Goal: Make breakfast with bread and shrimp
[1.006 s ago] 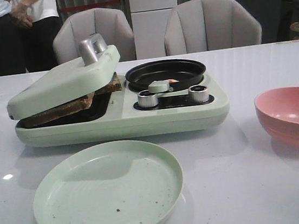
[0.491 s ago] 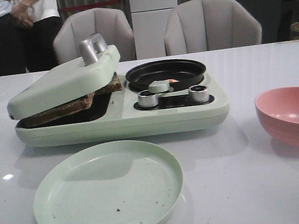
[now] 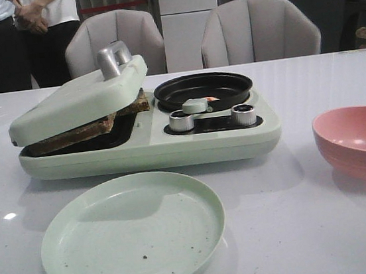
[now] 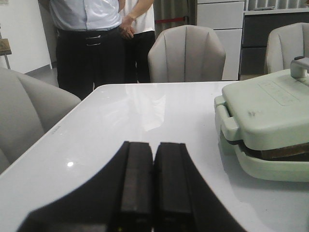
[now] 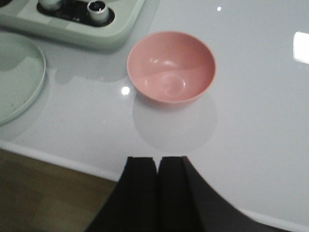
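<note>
The bread [image 3: 94, 124] lies as browned slices in the left bay of the pale green breakfast maker [image 3: 171, 145], under its half-lowered lid [image 3: 78, 100]; a sliver shows in the left wrist view [image 4: 285, 152]. A bit of the shrimp [image 3: 211, 99] shows pink-orange in the black pan [image 3: 202, 89], mostly hidden behind the pan handle. My left gripper [image 4: 154, 145] is shut and empty over the table, left of the maker. My right gripper [image 5: 157, 160] is shut and empty above the table's front edge, near the pink bowl [image 5: 171, 66]. Neither gripper shows in the front view.
A pale green plate [image 3: 132, 234] lies in front of the maker; its edge shows in the right wrist view [image 5: 19, 77]. The empty pink bowl [image 3: 357, 142] stands at the right. Two knobs [image 3: 181, 120] face front. Chairs and people stand behind the table.
</note>
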{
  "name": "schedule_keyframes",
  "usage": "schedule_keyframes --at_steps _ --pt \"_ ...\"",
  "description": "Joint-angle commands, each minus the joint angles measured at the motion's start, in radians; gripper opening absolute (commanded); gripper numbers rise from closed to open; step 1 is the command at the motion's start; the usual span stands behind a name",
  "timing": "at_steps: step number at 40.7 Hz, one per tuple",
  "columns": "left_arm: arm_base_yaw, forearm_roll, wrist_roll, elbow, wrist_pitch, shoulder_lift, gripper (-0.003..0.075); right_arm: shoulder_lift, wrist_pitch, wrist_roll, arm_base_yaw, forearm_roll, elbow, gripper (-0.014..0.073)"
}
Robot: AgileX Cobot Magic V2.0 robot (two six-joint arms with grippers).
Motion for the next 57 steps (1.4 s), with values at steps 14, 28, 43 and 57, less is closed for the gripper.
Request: schedule_keyframes --at_steps 14,28,43,57 --pt "0.001 0.001 -0.01 0.031 -0.1 -0.017 0.0101 -0.263 -0.773 -0.004 -0.175 0.007 0.454 0.0042" --pt "0.001 0.001 -0.01 0.031 -0.1 -0.015 0.0101 -0.357 -0.95 -0.003 -0.183 0.016 0.592 0.0042" --pt "0.001 0.001 -0.01 0.031 -0.1 -0.015 0.0101 -0.357 -0.951 -0.003 -0.183 0.016 0.592 0.0042" --pt "0.001 0.001 -0.01 0.031 -0.1 -0.015 0.0101 -0.357 -0.951 -0.003 -0.183 0.016 0.592 0.0042"
